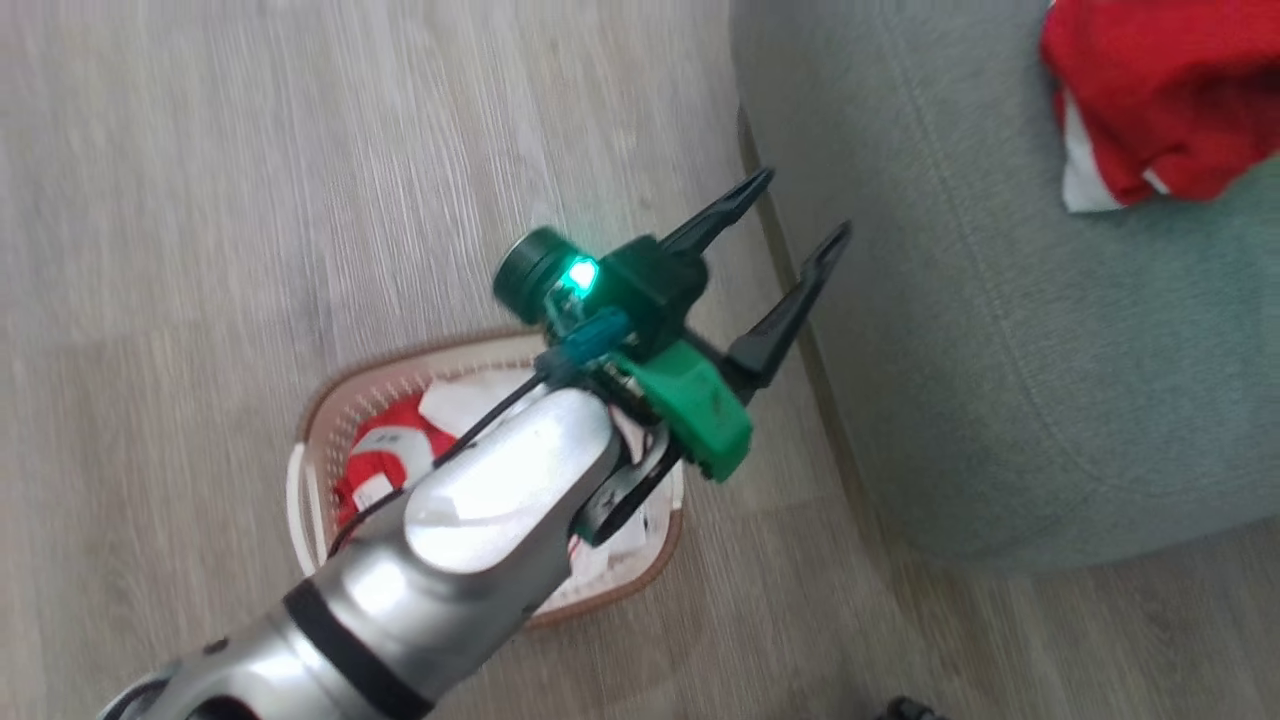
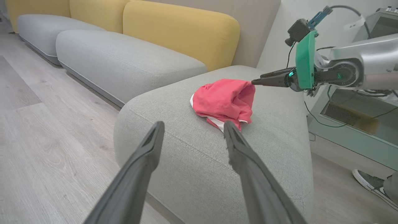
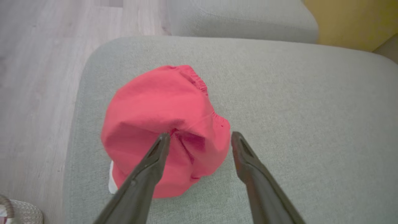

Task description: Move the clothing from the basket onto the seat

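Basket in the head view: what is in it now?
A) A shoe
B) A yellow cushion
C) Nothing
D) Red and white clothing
D: red and white clothing lies inside the basket, which stands on the floor.

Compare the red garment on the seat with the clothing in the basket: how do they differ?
The garment lies bunched on the seat; the basket clothing sits inside the basket, down on the floor. The garment is uncovered; the basket clothing is partly hidden by the left arm. Both are red with white.
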{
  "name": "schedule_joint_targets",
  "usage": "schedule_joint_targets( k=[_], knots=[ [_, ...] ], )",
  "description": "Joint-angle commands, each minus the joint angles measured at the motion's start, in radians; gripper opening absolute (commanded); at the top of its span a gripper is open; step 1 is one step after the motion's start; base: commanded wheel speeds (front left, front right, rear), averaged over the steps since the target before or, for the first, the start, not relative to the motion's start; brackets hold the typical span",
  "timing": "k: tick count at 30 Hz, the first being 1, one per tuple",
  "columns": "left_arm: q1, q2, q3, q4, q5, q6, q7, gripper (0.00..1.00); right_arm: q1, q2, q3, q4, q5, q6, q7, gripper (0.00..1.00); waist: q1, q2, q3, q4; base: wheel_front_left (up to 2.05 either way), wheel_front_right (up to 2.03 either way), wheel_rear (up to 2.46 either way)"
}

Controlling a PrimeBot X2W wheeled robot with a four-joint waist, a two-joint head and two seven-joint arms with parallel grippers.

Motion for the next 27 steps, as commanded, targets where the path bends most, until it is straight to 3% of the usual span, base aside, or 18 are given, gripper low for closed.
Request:
schedule_joint_targets(
  k=[1, 10, 17, 23, 27],
  knots=[
    [-0.01, 0.012, 0.036, -0.035, -0.007, 0.002, -0.011, 1.0, 0.021, -0.054, 0.013, -0.023, 0.011, 0.0, -0.011, 1.0, 0.0, 0.0, -0.052, -0.008, 0.0, 0.0, 0.0],
    [0.087, 0.063, 0.082, -0.098, -0.038, 0.024, -0.025, 1.0, 0.016, -0.136, 0.119, -0.162, 0.068, 0.0, -0.05, 1.0, 0.0, 0.0, -0.192, 0.011, 0.0, 0.0, 0.0],
    [0.159, 0.115, 0.135, -0.172, -0.049, 0.056, -0.029, 1.0, 0.028, -0.19, 0.147, -0.268, 0.067, 0.0, -0.154, 1.0, 0.0, 0.0, -0.264, 0.056, 0.0, 0.0, 0.0],
    [0.221, 0.165, 0.196, -0.233, -0.049, 0.102, -0.03, 1.0, 0.113, -0.214, 0.082, -0.339, 0.074, 0.0, -0.239, 1.0, 0.0, 0.0, -0.293, 0.109, 0.0, 0.0, 0.0],
    [0.276, 0.195, 0.246, -0.268, -0.043, 0.134, -0.031, 1.0, 0.215, -0.201, -0.055, -0.39, 0.059, 0.0, -0.252, 1.0, 0.0, 0.0, -0.308, 0.148, 0.0, 0.0, 0.0]
  ],
)
